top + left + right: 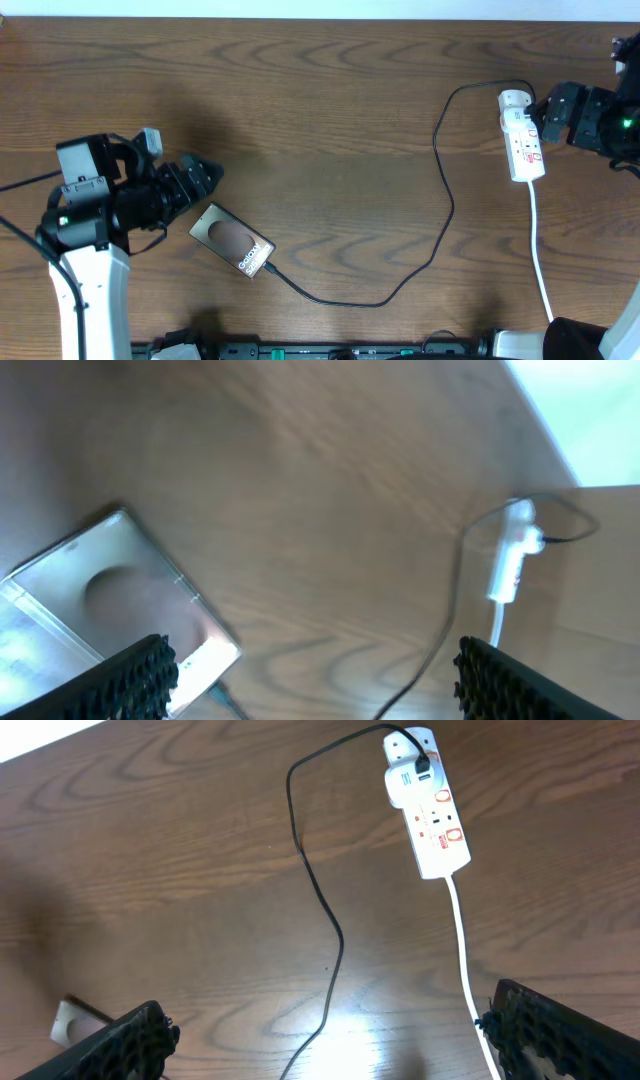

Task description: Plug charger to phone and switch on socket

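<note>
Phone (232,241) lay flat on the wooden surface (330,120) at about 8 o'clock in the overhead view, turned diagonally, brown face up with white lettering. Charger cable (440,200) met the phone's lower corner; whether the tip was fully seated could not be told. From there the cable looped along the near edge, climbed up the middle of the surface and arched over to the top end of the power strip (524,136).

Power strip sat at roughly 2 o'clock, lengthwise toward the near edge, red marks on its face, a white plug at its far end. White cord (540,250) trailed from its near end toward 5 o'clock.

Left fingers (205,177) hovered just beside the phone's upper left corner, spread apart, gripping nothing; in the left wrist view both pads (130,680) showed wide of each other with the phone beneath.

Right fingers (545,113) were high above the surface, to the right of the strip's far end in the overhead view, not touching it. In the right wrist view the pads (120,1045) stood well apart and empty.
</note>
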`<state>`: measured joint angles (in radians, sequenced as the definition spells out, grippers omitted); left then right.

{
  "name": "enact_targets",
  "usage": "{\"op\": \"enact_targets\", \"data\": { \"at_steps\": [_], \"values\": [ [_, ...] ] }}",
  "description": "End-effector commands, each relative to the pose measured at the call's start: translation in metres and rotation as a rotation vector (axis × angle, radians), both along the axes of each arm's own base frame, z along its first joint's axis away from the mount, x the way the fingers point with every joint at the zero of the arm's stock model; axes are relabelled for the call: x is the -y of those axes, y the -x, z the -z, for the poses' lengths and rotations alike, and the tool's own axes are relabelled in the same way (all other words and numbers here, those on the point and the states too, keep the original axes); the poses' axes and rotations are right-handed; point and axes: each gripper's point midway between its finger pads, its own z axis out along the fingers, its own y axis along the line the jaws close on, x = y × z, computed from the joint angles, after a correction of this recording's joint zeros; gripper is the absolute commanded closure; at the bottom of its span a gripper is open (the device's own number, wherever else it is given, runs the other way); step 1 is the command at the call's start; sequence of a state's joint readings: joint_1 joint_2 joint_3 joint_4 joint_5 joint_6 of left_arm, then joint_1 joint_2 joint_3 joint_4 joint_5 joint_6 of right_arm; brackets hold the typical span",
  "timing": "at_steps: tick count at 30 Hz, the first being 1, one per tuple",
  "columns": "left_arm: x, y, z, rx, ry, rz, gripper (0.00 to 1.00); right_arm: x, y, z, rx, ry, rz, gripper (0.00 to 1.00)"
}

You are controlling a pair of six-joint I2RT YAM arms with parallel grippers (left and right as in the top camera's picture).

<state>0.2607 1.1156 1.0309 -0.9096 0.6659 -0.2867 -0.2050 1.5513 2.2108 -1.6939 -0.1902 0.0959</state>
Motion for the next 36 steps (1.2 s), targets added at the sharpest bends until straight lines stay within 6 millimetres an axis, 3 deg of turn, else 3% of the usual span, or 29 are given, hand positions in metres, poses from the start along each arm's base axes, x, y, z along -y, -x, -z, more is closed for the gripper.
{"op": "enact_targets", "data": {
  "at_steps": [1,5,8,16,19,23,29,36],
  "values": [
    [-0.011,0.013,0.0,0.025,-0.163,-0.029,0.12,-0.002,-0.001,0.001,-0.004,-0.005,-0.004,0.01],
    [-0.006,0.03,-0.001,0.111,-0.284,-0.015,0.12,-0.002,-0.001,0.001,-0.004,-0.005,-0.004,0.01],
    [0.001,0.035,-0.013,0.274,-0.327,-0.003,0.11,-0.002,-0.001,0.001,-0.004,-0.005,-0.004,0.01],
    [0.007,0.033,-0.073,0.826,-0.347,-0.068,0.11,-0.002,-0.001,0.001,-0.004,-0.005,-0.004,0.0],
    [0.006,0.039,-0.099,1.035,-0.355,-0.108,0.12,-0.002,-0.001,0.001,-0.004,-0.005,-0.004,0.01],
    [0.0,0.049,-0.118,1.228,-0.373,-0.171,0.12,-0.002,-0.001,0.001,-0.004,-0.005,-0.004,0.01],
    [-0.011,0.06,-0.114,1.382,-0.405,-0.263,0.11,-0.002,-0.001,0.001,-0.004,-0.005,-0.004,0.01],
    [-0.017,0.052,-0.089,1.428,-0.416,-0.299,0.12,-0.002,-0.001,0.001,-0.004,-0.005,-0.004,0.01]
  ]
}}
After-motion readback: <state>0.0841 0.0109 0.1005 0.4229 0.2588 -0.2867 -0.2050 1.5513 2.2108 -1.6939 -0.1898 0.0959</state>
